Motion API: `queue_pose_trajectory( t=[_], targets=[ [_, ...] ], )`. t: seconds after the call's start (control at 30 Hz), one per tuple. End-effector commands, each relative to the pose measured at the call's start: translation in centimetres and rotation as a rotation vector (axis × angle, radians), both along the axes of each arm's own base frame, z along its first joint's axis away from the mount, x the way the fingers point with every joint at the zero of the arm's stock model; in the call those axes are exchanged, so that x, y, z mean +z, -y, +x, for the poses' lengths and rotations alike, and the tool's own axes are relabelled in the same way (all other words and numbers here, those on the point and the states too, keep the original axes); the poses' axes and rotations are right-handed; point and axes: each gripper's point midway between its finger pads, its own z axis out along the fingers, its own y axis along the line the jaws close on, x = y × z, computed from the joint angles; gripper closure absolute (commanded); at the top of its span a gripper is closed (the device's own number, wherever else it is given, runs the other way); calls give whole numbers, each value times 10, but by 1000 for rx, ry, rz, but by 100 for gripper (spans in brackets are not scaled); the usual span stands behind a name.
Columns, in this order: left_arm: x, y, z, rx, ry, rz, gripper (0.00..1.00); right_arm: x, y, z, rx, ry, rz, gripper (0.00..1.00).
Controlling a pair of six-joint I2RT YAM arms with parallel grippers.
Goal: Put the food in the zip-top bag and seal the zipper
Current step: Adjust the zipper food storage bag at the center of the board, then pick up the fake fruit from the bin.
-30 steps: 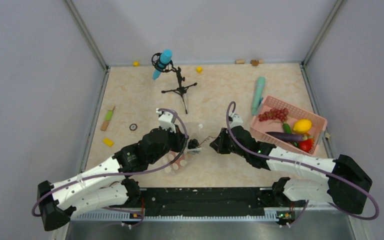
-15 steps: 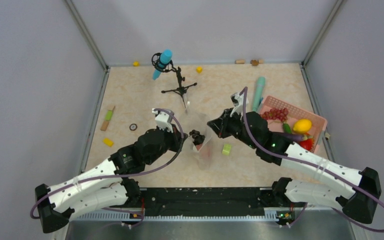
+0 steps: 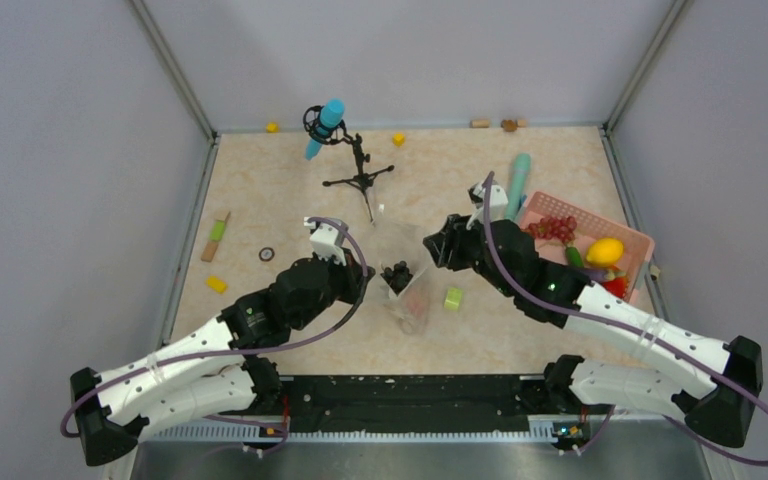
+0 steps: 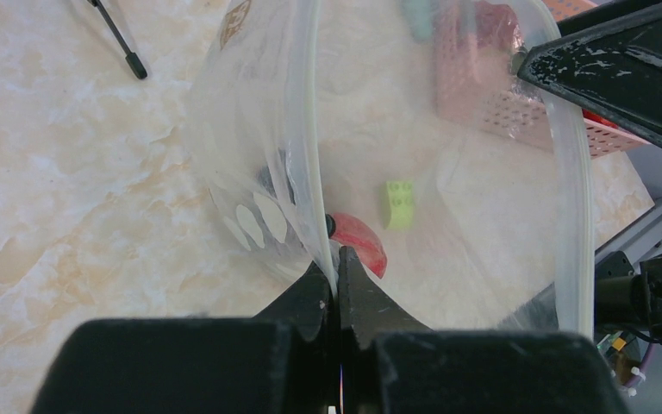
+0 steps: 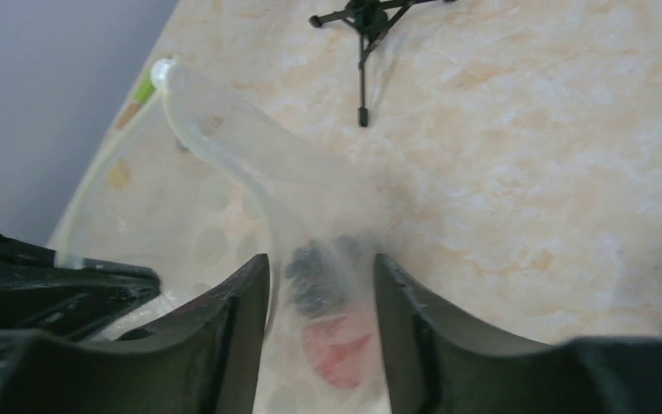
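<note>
The zip-top bag (image 3: 410,300), clear with white dots, hangs mouth-open from my left gripper (image 4: 338,263), which is shut on its rim. The zipper (image 4: 314,129) is the white strip that rings the open mouth. Inside the bag lie a red piece of food (image 4: 364,246) and a dark, blurred piece (image 5: 319,263). My right gripper (image 5: 321,276) stands open just above the bag film, holding nothing, and sits right of the bag mouth in the top view (image 3: 438,248). More food stays in the pink basket (image 3: 628,236): red grapes (image 3: 550,230), a lemon (image 3: 605,250).
A lime-green block (image 3: 453,298) lies on the table right of the bag. A microphone tripod (image 3: 360,180) stands behind the bag. A teal tube (image 3: 516,185) lies beside the basket. Small blocks (image 3: 217,284) and a ring (image 3: 266,254) sit at the left.
The right arm moved away from the near edge, while the left stayed nearly still, holding the bag. The right gripper, shut on the bag rim before, has opened and let go. The lime-green block now shows on the table.
</note>
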Motion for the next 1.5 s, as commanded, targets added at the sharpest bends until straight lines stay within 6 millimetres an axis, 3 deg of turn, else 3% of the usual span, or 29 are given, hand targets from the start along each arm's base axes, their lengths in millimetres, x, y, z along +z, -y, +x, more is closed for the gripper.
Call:
queue_pose_trajectory(
  t=[0.0,0.07,0.13,0.27,0.37,0.47,0.6,0.67,0.77,0.83,0.97,1.1,1.23,1.47],
  targets=[
    [6,0,6,25,26,-21,100,13,32,10,-145,49,-64,24],
    [5,1,6,22,22,-18,100,13,47,15,-214,64,-94,8],
    [4,2,6,21,19,-17,100,12,66,23,-290,68,-117,3],
    [3,3,6,16,17,-16,100,7,113,43,-436,18,-101,2],
    [3,4,6,12,16,-16,100,-3,165,61,-600,-26,-100,2],
    [4,6,5,4,15,-23,100,-25,218,73,-766,-91,-95,2],
    [3,8,4,-7,14,-22,100,-53,267,83,-912,-139,-78,2],
    [2,8,4,-12,12,-21,100,-58,264,87,-871,-143,-47,2],
    [2,10,4,-18,10,-19,100,-49,230,93,-660,-94,-5,3],
    [1,10,4,-15,8,-17,100,-42,224,93,-626,-66,15,3],
    [1,11,3,-21,7,-20,100,-46,257,88,-800,-61,-49,3],
    [0,11,4,-20,7,-20,100,-59,274,95,-883,-81,-87,3],
    [1,13,2,-31,4,-22,100,-89,298,114,-954,-134,-113,3],
    [1,13,2,-34,5,-24,100,-138,335,140,-1010,-158,14,4]
  ],
)
